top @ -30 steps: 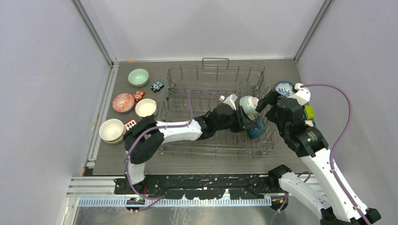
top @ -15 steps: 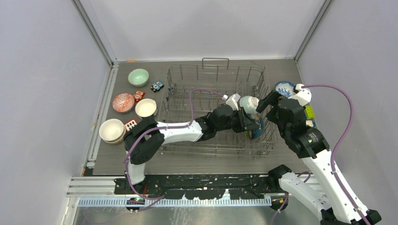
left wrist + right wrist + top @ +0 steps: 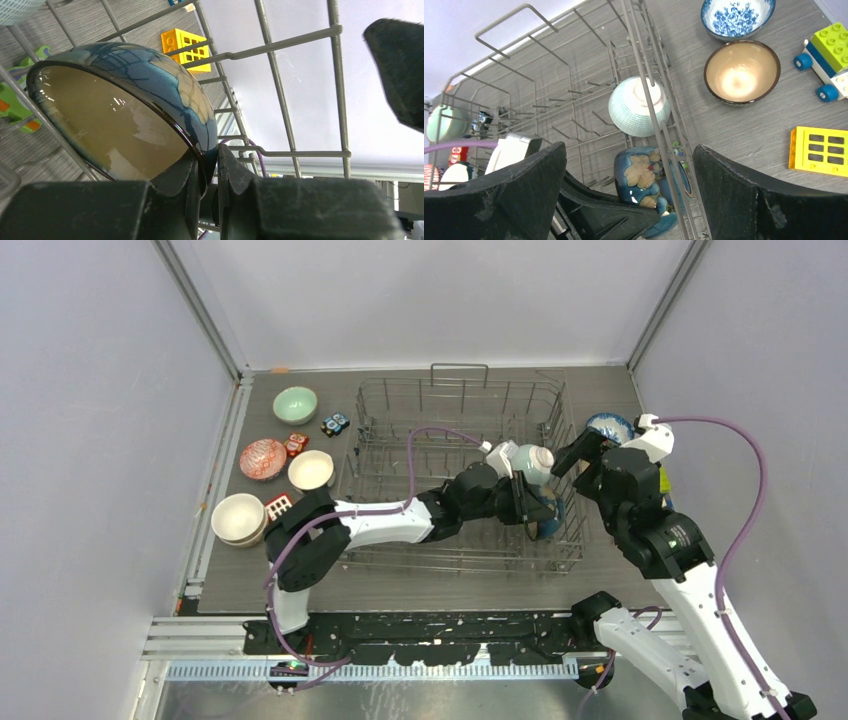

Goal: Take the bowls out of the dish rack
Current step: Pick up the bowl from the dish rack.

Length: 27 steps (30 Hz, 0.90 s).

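At right end of dish rack [image 3: 430,420], left gripper [image 3: 216,155] pinching dark blue bowl [image 3: 125,100] rim, right gripper [image 3: 629,146] spread wide

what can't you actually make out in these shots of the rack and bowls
- Top view: dark blue bowl mostly hidden by the left hand and dish rack wires.
- Top view: tan-inside bowl out of sight under the right arm.
- Left wrist view: green toy cut off by the edge and the bowl.
- Right wrist view: mint bowl crossed by rack wires, far left.
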Motion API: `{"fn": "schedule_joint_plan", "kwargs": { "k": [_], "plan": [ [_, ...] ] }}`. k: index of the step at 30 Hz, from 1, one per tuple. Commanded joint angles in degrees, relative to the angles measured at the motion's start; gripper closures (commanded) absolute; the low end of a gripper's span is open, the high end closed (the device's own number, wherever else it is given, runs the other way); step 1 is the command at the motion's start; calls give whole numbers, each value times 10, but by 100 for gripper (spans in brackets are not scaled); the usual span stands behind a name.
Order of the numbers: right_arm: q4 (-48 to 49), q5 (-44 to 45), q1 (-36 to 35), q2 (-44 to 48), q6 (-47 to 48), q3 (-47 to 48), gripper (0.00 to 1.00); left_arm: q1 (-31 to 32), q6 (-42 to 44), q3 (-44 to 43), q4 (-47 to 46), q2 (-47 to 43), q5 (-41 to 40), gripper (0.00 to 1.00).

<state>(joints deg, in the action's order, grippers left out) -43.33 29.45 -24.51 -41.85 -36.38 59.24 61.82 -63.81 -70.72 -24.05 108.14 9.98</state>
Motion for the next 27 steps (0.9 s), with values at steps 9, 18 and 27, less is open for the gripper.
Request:
{"fn": "schedule_joint_plan", "kwargs": {
  "k": [9,18,27],
  "plan": [
    [-21,-60,3,-2,49,109,0,-17,52,-36,-98,-70,27,100],
    [-16,-83,2,5,51,106,0,-35,52,-22,-119,-96,40,100],
    [-18,-90,2,10,55,119,0,-55,64,-30,-114,-130,52,100]
  ]
}}
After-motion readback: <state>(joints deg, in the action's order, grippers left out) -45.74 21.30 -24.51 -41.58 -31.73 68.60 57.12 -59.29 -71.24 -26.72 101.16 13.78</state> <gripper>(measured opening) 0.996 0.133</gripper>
